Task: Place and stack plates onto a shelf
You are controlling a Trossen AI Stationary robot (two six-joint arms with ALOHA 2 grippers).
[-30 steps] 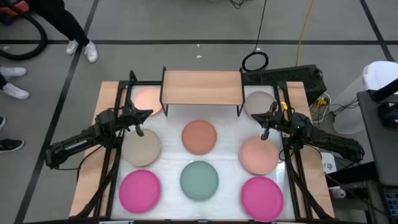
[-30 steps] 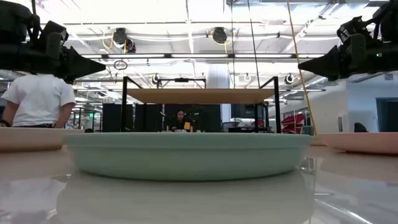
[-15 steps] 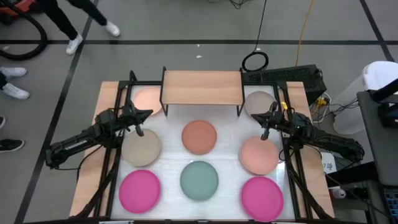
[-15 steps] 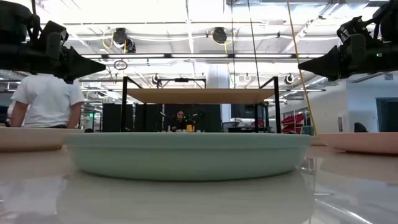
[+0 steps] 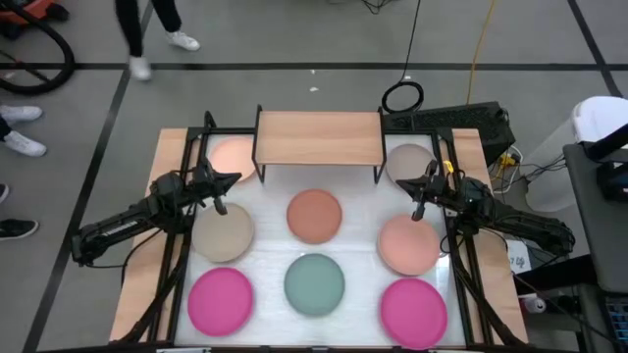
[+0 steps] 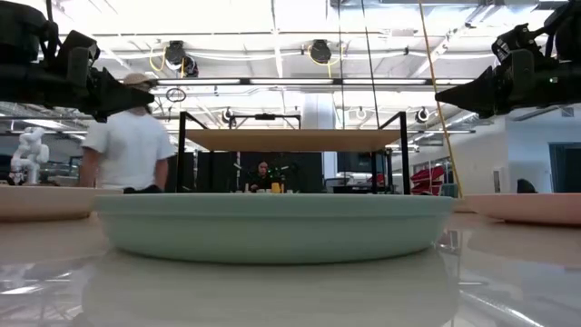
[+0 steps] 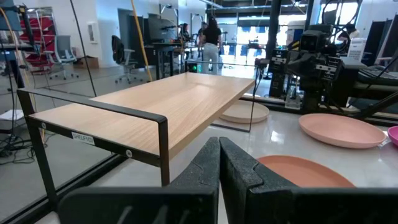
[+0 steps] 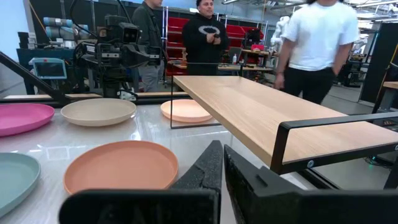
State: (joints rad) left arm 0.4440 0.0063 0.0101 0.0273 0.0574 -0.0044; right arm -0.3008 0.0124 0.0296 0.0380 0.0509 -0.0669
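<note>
The light-wood shelf [image 5: 319, 137] stands on black legs at the table's far middle, its top bare. Several plates lie flat on the white tabletop: peach [image 5: 234, 155] and beige [image 5: 409, 162] beside the shelf's ends, terracotta [image 5: 315, 216] in the middle, beige [image 5: 224, 235], salmon [image 5: 408, 245], grey-green [image 5: 314, 282] and two magenta ones [image 5: 221, 301] [image 5: 413, 311] near the front. My left gripper [image 5: 234, 177] hovers shut above the table left of the shelf, between the peach and beige plates. My right gripper [image 5: 404, 184] hovers shut on the right, between the beige and salmon plates. Their own wrist views show each shut [image 7: 219, 155] [image 8: 222, 163].
Black frame rails [image 5: 182, 245] [image 5: 461, 265] run along the table's left and right sides. Cables and a dark box [image 5: 461, 123] sit behind the far right corner. A person [image 6: 127, 145] walks in the room beyond the far edge, and others stand farther back [image 8: 208, 37].
Neither arm and no plate has moved. Only the person beyond the table's far edge has walked across the background.
</note>
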